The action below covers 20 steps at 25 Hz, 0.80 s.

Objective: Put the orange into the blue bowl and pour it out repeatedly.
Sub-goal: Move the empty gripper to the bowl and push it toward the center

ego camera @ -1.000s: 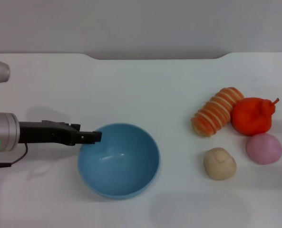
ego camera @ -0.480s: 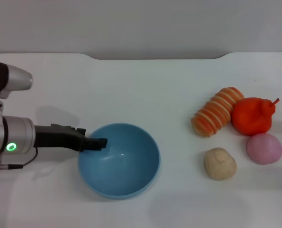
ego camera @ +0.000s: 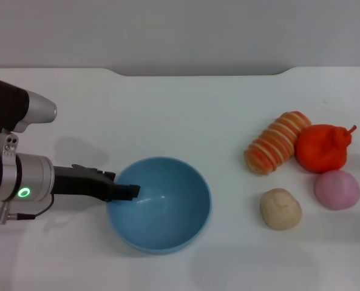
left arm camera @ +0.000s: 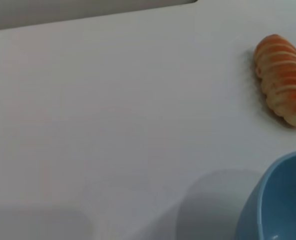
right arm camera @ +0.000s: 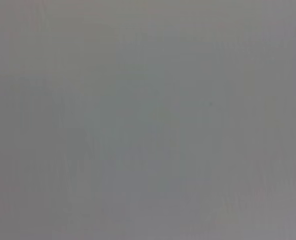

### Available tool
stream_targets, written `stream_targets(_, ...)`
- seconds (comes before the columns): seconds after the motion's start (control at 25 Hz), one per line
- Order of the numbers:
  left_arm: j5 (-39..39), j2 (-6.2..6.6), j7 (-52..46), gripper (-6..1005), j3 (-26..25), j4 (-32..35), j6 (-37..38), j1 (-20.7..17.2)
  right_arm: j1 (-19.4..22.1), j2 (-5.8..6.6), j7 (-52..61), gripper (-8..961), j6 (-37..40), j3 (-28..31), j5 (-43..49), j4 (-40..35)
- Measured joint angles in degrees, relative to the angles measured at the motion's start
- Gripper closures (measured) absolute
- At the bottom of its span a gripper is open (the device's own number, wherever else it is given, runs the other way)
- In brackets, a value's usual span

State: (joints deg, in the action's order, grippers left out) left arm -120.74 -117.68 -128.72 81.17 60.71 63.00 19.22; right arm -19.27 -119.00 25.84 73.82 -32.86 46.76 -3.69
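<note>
Left gripper (ego camera: 130, 192) sits at the left rim of the blue bowl (ego camera: 167, 212), fingertip end poking just over the rim and into the bowl's inside; looks like one finger inside the wall, but whether the jaws are clamped on the rim or loose can't be told from the head view, and the left wrist view shows no fingers at all, just the bowl's edge (left arm camera: 277, 200), the striped oblong, a bit of the orange and bare table (ego camera: 167, 109). Bowl is empty, upright, maybe very slightly tipped, hard to say. Going right of the bowl: a beige lump (ego camera: 280, 208) well apart from it, then the orange-and-cream striped oblong (ego camera: 277, 142) farther back, then the orange (ego camera: 322, 147) touching that oblong's right end, stem pointing away from the bowl, and a pink ball (ego camera: 337, 189) just in front of the orange. Right gripper not visible anywhere; the right wrist view is flat grey, so that arm is likely parked. Step in hand, as a guess: left arm getting a hold on the bowl rim; orange not yet in. Next move calls for the orange to be picked out from between the oblong and the pink ball without knocking either, carried to the bowl and dropped in, bowl held steady.
</note>
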Motion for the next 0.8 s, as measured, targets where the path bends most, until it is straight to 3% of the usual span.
stream_targets(0.12, -0.06, 0.10, 0.01, 249, 0.02, 0.02, 0.09, 0.16, -0.05, 0.02, 0.00, 238, 0.00, 0.00, 0.00, 0.00)
stream_targets(0.36, -4.12, -0.06, -0.35, 457, 1.13, -0.24, 0.28, 1.66, -0.24, 0.00, 0.00, 238, -0.07, -0.01, 0.00, 0.00)
stream_targets(0.56, -6.52, -0.11, -1.45, 698, 3.65, -0.37, 0.44, 3.30, -0.25, -0.04, 0.00, 238, -0.15, -0.02, 0.00, 0.00)
stream_targets(0.8, -6.87, -0.10, -1.98, 810, 3.28, 1.56, 0.40, 3.92, -0.24, -0.02, 0.00, 238, -0.17, -0.01, 0.00, 0.00)
